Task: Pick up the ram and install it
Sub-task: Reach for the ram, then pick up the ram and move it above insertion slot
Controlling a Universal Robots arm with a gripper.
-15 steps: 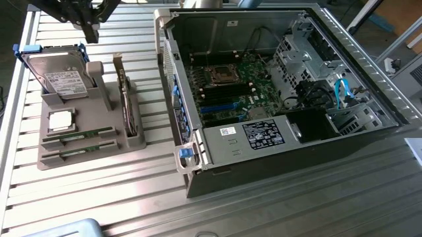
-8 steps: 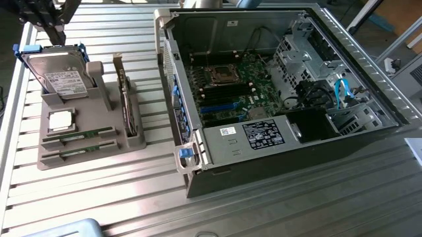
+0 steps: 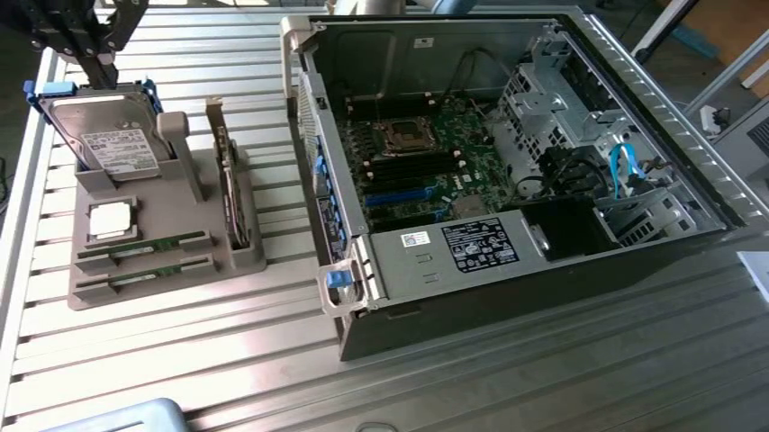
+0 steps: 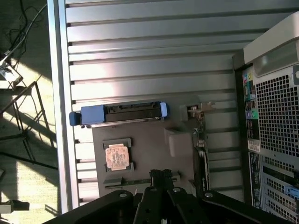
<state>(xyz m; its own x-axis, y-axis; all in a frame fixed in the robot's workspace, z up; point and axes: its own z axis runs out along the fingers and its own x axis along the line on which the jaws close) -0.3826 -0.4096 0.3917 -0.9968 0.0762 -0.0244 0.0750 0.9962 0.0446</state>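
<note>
Wrist view: shows gripper point(image 4: 163, 175) shut, empty, above ram point(image 4: 135, 181) in grey tray point(image 4: 149, 144); exterior view: adds second ram stick point(image 3: 150, 270) and computer's motherboard point(image 3: 420, 162)

On the tabletop point(image 3: 541, 378), a parts holder point(image 3: 180, 180) sits at the exterior view's left of the open computer case point(image 3: 505, 297). In the holder, the hard drive point(image 3: 114, 144) stands farthest back, the processor chip point(image 3: 111, 219) before it, two ram sticks point(image 3: 142, 249) nearest, and the expansion card point(image 3: 229, 193) along the case side.

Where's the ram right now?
The ram sits slotted in the gray holder on the exterior view's left, right beside the silver processor chip, apart from the open computer case.
</note>
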